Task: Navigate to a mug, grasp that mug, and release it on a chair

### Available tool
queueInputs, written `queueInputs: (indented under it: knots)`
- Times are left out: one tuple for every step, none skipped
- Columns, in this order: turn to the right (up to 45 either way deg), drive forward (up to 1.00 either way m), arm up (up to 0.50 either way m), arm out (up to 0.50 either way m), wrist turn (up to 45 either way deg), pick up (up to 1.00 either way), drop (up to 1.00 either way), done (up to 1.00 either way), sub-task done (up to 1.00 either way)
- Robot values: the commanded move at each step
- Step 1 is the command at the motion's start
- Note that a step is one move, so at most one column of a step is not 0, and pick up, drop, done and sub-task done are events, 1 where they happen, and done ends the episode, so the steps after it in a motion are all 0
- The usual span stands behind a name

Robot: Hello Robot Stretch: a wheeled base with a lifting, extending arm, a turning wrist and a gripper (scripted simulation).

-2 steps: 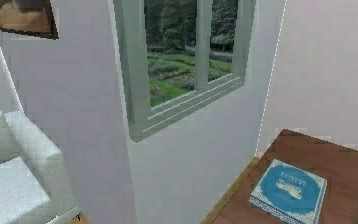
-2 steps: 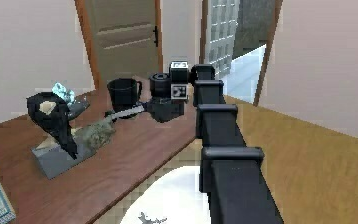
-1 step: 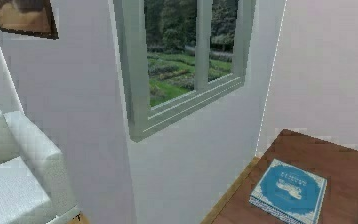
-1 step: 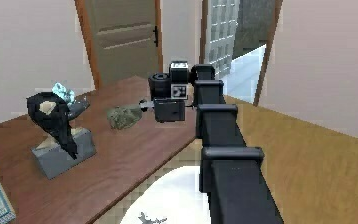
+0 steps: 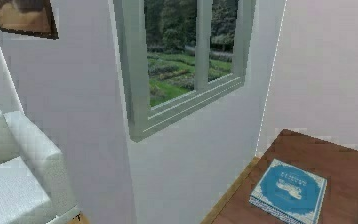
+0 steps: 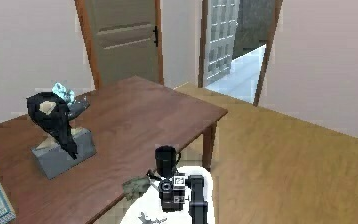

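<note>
A dark mug (image 6: 167, 159) is held up at the gripper, beside the near edge of the brown wooden table (image 6: 137, 115) in the arm side view. Just below it the arm's dark bar (image 6: 199, 200) rises from the bottom edge, with the gripper (image 6: 157, 185) at its far end, close under the mug. A white armchair (image 5: 17, 165) sits at the forward view's lower left, against the wall.
A dark statue on a grey base (image 6: 57, 130) stands on the table's left part, with a small teal thing (image 6: 59, 90) behind it. A blue book (image 5: 289, 190) lies on the table corner. Window (image 5: 187, 50) and wall ahead; closed door (image 6: 122, 40) and open doorway (image 6: 237, 45) beyond the table.
</note>
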Motion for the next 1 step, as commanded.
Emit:
queueInputs:
  knots:
    - [0.0, 0.0, -0.32, 0.0, 0.0, 0.0, 0.0, 0.0, 0.0]
